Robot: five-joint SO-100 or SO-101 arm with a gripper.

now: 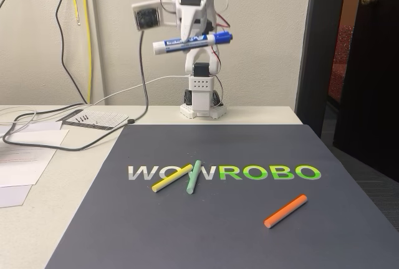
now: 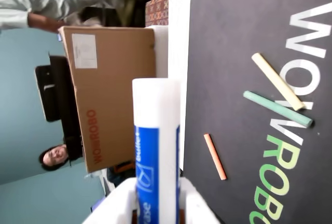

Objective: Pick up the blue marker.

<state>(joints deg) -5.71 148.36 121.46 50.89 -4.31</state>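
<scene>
The tabletop (image 1: 262, 114) carries a big dark mat (image 1: 218, 231) printed WOWROBO, running from its near edge back toward my base at the far edge. High above that far edge my claw (image 1: 187, 40) is clamped on the blue marker (image 1: 193, 42), which lies crosswise in my grip, cap to the right in the fixed view, well clear of the mat.

My main worry is the hold itself. I judge the barrel to be smooth and round, and in the wrist view it sticks out long past my fingertips (image 2: 194, 203), so it could twist or slide free if I swing fast. A drop from this height would likely bounce it off the tabletop's far edge or roll it into the sticks below: the orange stick (image 1: 285, 211) nearer the right edge, the yellow stick (image 1: 172, 178) and the green stick (image 1: 195, 177) in a V at mid-mat.
</scene>
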